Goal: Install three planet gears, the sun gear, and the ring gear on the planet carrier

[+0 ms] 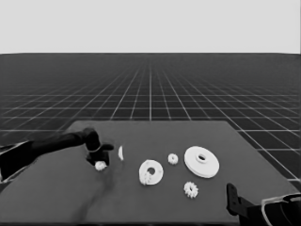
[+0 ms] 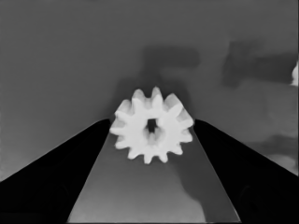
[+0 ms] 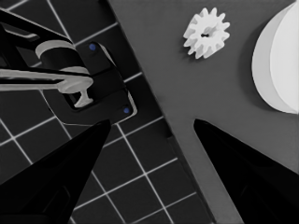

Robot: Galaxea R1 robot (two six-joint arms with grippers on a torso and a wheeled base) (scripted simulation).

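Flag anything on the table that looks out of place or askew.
Nothing looks damaged or spilled. One oddity: a gear lies on the near rim of the smaller round part, overhanging it rather than seated. The left gripper has its fingers either side of another gear. The right gripper waits near the table's right corner.

Dark table, flat, trapezoid in head view. Dark floor with pale grid lines runs to horizon. Blank pale band above. Soft shadows on table.
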